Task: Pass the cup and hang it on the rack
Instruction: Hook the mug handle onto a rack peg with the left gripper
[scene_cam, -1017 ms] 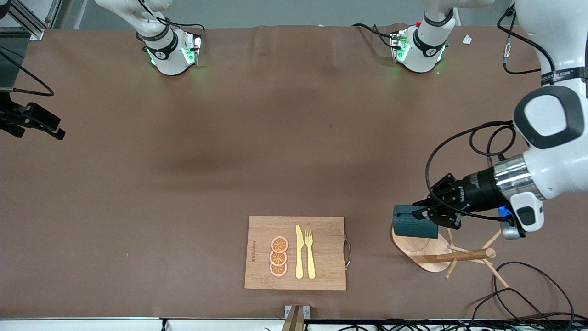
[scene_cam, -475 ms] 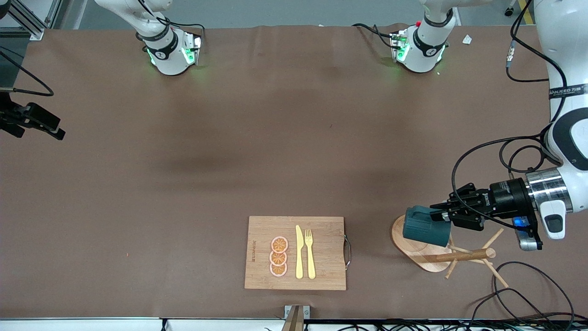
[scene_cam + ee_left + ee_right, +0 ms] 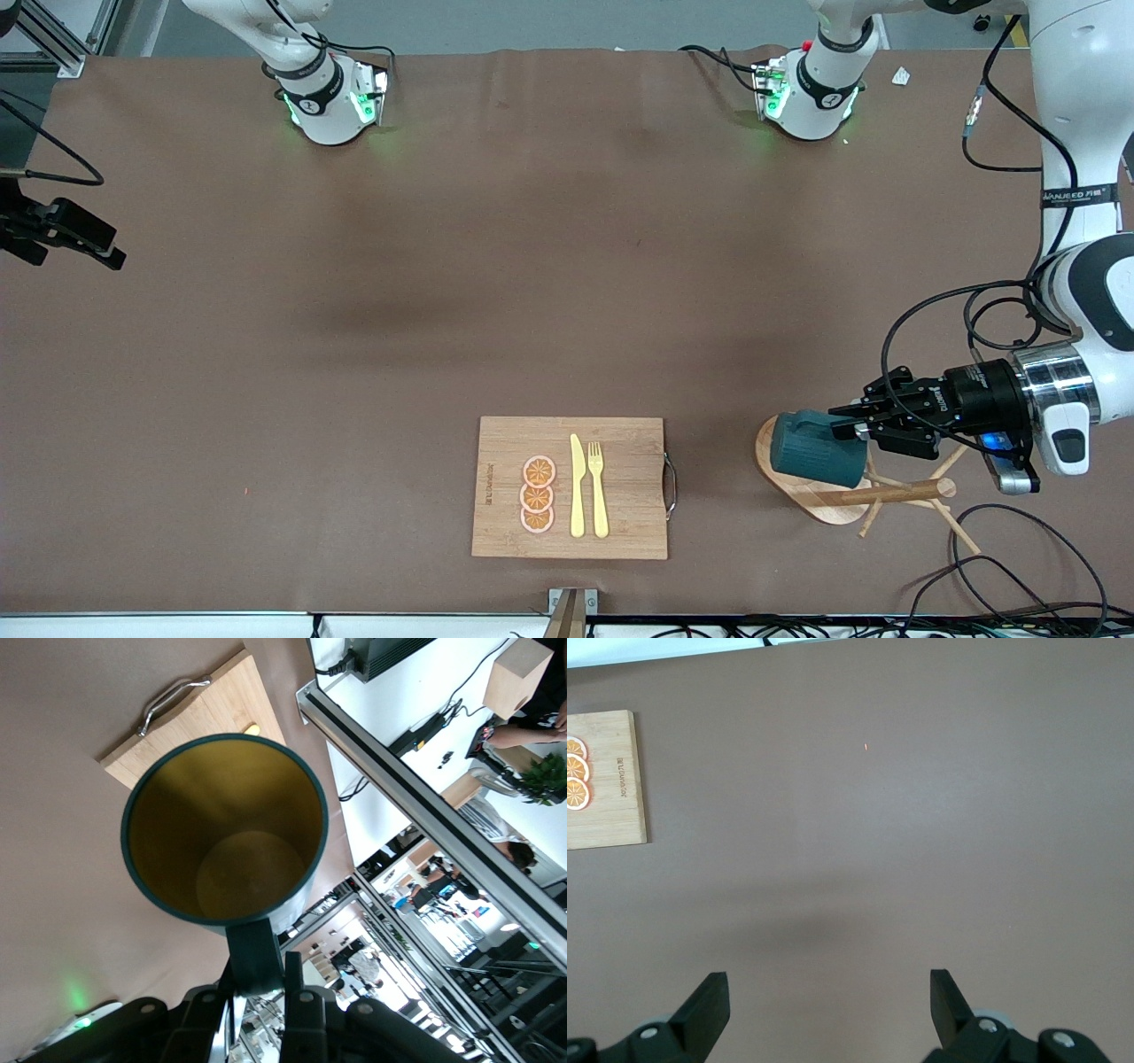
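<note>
Now the left gripper (image 3: 849, 428) is clenching the teal cup (image 3: 815, 449) by its handle, sideways over the wooden rack (image 3: 819, 501) base, w/ the right gripper (image 3: 828, 1005) waiting spread open.

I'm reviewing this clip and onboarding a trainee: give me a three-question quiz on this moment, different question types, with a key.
1. True or false: the left claw is shut on the cup by its handle.
2. The cup is over which object? A) rack B) cutting board C) bare table
3. Fill in: the right claw hangs ____ over bare table.

Key: 1 true; 2 A; 3 open
</note>
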